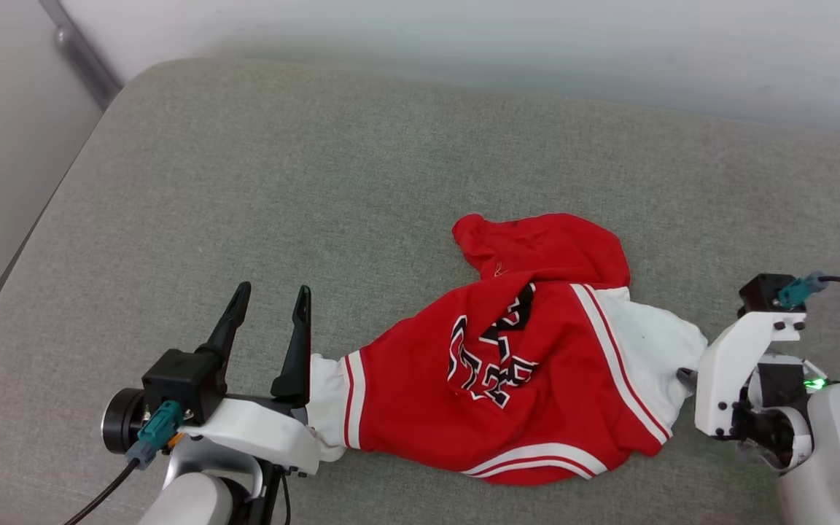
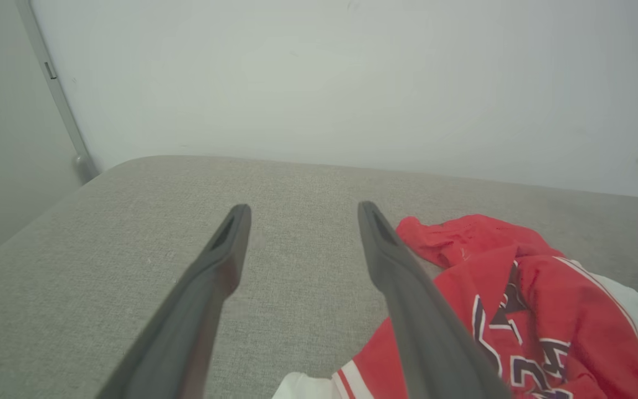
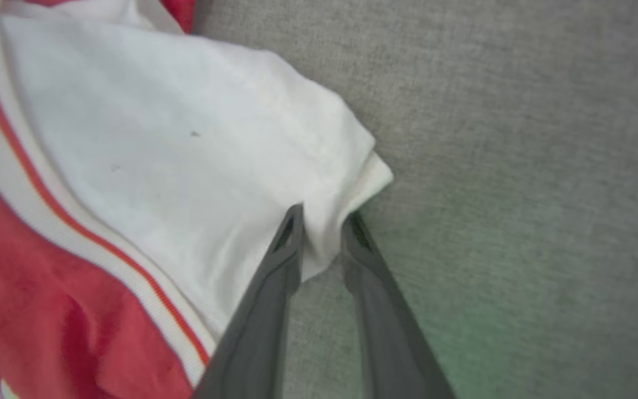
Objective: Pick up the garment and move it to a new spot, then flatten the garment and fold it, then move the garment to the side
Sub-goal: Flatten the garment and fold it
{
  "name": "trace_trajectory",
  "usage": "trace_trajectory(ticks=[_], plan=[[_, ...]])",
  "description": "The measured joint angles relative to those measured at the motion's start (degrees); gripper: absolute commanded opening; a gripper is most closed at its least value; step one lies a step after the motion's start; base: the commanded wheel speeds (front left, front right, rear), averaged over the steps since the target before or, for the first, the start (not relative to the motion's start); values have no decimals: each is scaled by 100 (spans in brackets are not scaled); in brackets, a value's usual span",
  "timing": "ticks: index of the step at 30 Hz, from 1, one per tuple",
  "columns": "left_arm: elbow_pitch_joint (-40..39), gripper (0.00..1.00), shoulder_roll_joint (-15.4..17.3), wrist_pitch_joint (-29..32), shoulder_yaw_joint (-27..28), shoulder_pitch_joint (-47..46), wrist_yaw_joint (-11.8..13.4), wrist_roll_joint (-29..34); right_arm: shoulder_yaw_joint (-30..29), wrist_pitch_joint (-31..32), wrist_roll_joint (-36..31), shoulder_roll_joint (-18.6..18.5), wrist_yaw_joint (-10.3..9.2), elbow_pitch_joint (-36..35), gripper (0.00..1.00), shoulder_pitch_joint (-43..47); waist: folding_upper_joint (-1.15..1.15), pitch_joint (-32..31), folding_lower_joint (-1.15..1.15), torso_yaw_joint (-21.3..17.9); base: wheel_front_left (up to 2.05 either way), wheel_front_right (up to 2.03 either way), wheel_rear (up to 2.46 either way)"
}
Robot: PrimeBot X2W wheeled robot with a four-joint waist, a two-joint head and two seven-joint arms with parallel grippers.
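At the left, the left hand [image 1: 275,289] stands wide open over the grey cushion [image 1: 318,182], its 2 fingers empty, just beside one white sleeve end. The garment [image 1: 537,379] lies crumpled at the cushion's near middle, red side up, its black lettering creased. At the right, the right hand [image 3: 323,213] has narrowed onto a fold of the other white sleeve.

Grey woven cushion [image 1: 245,182], plain white wall [image 1: 537,44] behind, dark strip [image 1: 81,55] at left, perhaps a door frame
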Motion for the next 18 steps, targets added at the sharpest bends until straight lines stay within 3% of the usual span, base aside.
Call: trace_trajectory(ticks=[10,18], plan=[[120,100,355,483,68,227,14,-172,122,-715,105,-124,11,-388,0,81,0,-377,0,-324,0,0,0],[183,100,858,1677,159,489,-267,-862,-318,-826,-64,-118,11,-1418,0,869,0,-620,0,-847,0,0,0]])
